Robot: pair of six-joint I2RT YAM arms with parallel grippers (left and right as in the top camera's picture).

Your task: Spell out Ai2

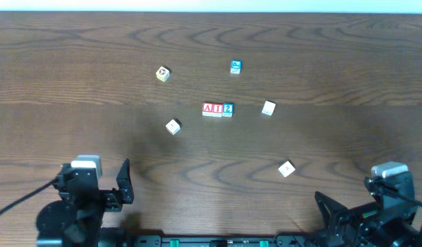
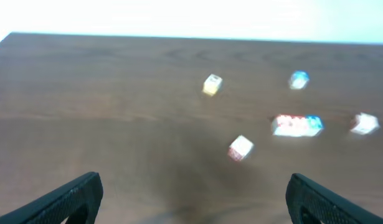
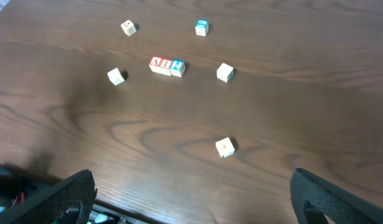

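My left tool (image 2: 194,180) is open wide and holds nothing. My right tool (image 3: 192,177) is open wide too, and it is empty. Both sit high at my edge of the counter (image 1: 73,82), well back from the blocks.

Far out in front, between my two tools, three blocks sit in a row and touch. They are the A block (image 1: 208,109), the I block (image 1: 217,109) and the 2 block (image 1: 228,109). From my side they read Ai2. So I think the word is made and the job looks done. The next move asks for very little: keep both tools away from the row so nothing bumps it.

Now I count. There is one A, one I and one 2, so three blocks are in the word. Five more blocks lie alone:
- The near block (image 3: 224,147) is closest, ahead of my right tool.
- The side block (image 3: 225,72) is farther out, near the 2.
- The blue block (image 3: 201,27) and the far block (image 3: 128,27) are past the row.
- The left block (image 3: 116,76) is ahead of my left tool.

That makes eight blocks.
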